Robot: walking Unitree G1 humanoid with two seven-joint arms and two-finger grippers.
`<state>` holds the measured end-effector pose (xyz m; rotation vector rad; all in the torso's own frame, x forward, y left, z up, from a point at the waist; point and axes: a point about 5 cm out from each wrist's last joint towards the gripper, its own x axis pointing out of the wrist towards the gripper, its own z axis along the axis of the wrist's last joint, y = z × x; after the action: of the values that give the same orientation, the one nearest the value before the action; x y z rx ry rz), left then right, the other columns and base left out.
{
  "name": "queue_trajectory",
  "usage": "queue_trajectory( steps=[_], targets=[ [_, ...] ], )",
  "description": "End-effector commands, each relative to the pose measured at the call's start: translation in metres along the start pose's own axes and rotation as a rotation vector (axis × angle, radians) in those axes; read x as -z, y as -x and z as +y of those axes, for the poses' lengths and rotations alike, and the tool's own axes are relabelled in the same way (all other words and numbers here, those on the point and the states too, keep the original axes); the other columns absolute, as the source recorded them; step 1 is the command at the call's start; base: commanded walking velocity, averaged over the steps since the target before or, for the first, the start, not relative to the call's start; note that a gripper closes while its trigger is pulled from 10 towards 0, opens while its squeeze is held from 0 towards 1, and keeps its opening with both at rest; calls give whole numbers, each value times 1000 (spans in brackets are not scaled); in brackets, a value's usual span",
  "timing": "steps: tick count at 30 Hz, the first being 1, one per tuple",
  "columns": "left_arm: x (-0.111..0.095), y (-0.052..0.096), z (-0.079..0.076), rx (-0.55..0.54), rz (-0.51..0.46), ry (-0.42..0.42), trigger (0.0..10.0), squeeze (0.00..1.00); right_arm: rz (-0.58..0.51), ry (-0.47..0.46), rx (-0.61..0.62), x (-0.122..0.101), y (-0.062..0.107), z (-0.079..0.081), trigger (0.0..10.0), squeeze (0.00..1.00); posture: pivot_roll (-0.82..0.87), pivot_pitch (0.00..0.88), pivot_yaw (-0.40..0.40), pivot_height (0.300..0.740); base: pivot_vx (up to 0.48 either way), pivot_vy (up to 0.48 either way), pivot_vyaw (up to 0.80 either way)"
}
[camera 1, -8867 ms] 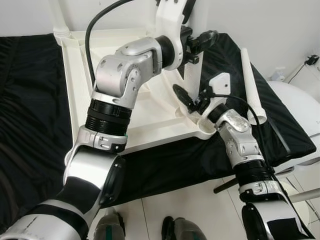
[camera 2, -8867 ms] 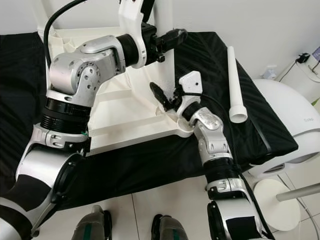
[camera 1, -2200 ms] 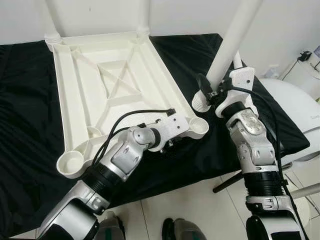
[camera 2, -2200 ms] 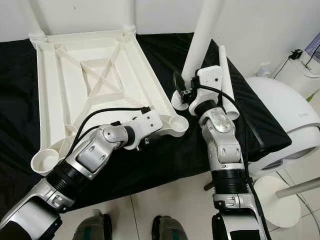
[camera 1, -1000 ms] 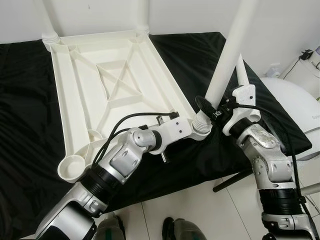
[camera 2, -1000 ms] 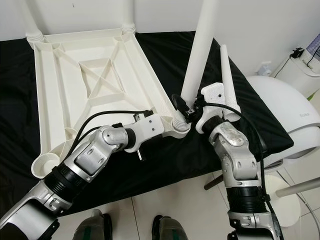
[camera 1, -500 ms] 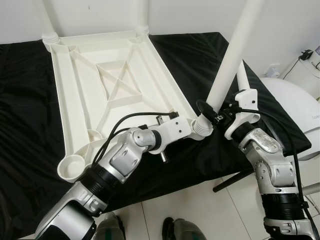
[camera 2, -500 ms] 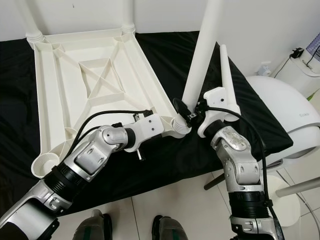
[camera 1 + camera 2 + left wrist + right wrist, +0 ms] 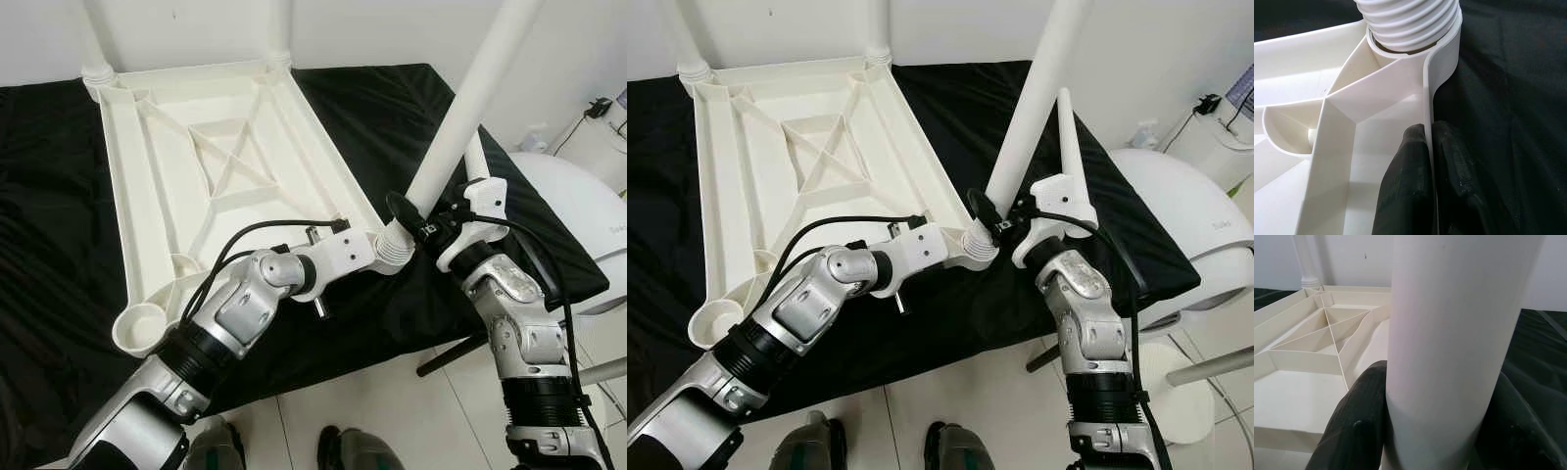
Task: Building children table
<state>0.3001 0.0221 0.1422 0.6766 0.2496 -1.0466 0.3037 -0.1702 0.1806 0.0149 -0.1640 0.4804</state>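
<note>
Two legs (image 9: pixel 93 34) (image 9: pixel 281 24) seated upright in the far corner sockets of the inverted white tabletop (image 9: pixel 167 196), itself flat on the black-covered bench (image 9: pixel 49 196).

Status of remaining work, as judged from the present layout:

1. Third leg (image 9: pixel 460 117): in progress. Held tilted, not upright, with the ribbed lower end entering the near right corner socket (image 9: pixel 392 253). Ribs visible above the socket lip in the left wrist view, so judged not fully seated.
2. Fourth leg (image 9: pixel 1070 147): not started. Loose on the black cloth, beyond the right arm and well apart from its socket.
3. Near left corner socket (image 9: pixel 137 326): empty, awaiting the fourth leg.
4. Turning the finished table upright: not yet done.

Gripper state:

- Left gripper (image 9: pixel 1428 129): pressed onto the thin rim wall of the tabletop, one finger on each face, just beside the near right socket. Judged to steady the tabletop against the insertion load.
- Right gripper (image 9: pixel 1437 401): wrapped around the lower shaft of the third leg, one finger on each side, close above the socket.

Markings:

- No brand, label or moulded text legible on the tabletop or legs.
- Faint lettering on the rounded white object (image 9: pixel 1185 225) beside the bench; too small to read.
</note>
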Motion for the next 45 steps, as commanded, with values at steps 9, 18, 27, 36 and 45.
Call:
queue_trajectory(
  steps=[9, 18, 27, 36, 45],
  targets=[
    [25, 0, 0, -28, 113, 23, 10000, 0, 109, 44, 19, 22, 6, -7, 10000, 0, -2, 93, -62, 740, 0, 0, 0],
    [23, 0, 0, -29, 107, 19, 10000, 0, 133, 45, -15, 32, 9, -1, 10000, 0, 2, 96, -64, 740, 0, 0, 0],
    [22, 2, 1, -31, 108, 13, 10000, 0, 147, 11, -10, 42, 18, 4, 10000, 0, 1, 106, -59, 740, 0, 0, 0],
    [21, 2, 0, -28, 104, 12, 10000, 0, 159, 7, 9, 48, 29, 5, 10000, 0, -9, 113, -53, 740, 0, 0, 0],
    [20, 2, 0, -26, 103, 9, 10000, 0, 165, -13, 57, 54, 32, -2, 10000, 0, -5, 117, -52, 740, 0, 0, 0]
  ],
)
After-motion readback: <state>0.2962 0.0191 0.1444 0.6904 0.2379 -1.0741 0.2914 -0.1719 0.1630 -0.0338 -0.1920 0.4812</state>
